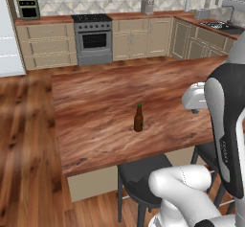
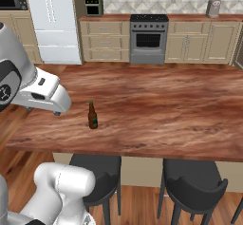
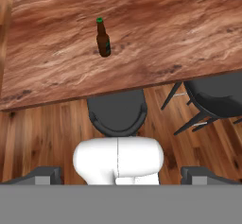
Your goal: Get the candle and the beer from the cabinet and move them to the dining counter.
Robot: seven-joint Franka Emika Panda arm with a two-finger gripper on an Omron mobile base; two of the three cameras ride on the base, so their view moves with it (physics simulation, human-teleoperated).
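As judged from present positions, findings run near to far:
Gripper (image 3: 121,175): raised over the stools, jaws spread wide, holding nothing.
Beer (image 1: 139,118): delivered; upright on the dining counter (image 1: 95,101), near its stool-side edge.
Beer appearance: dark brown glass, narrow neck.
Candle: no candle on the counter top; judged outstanding.

Even, bright, flat light fills the rendered kitchen, with only a faint shadow beside the bottle (image 1: 138,119) and soft, slightly blurred wood grain throughout.
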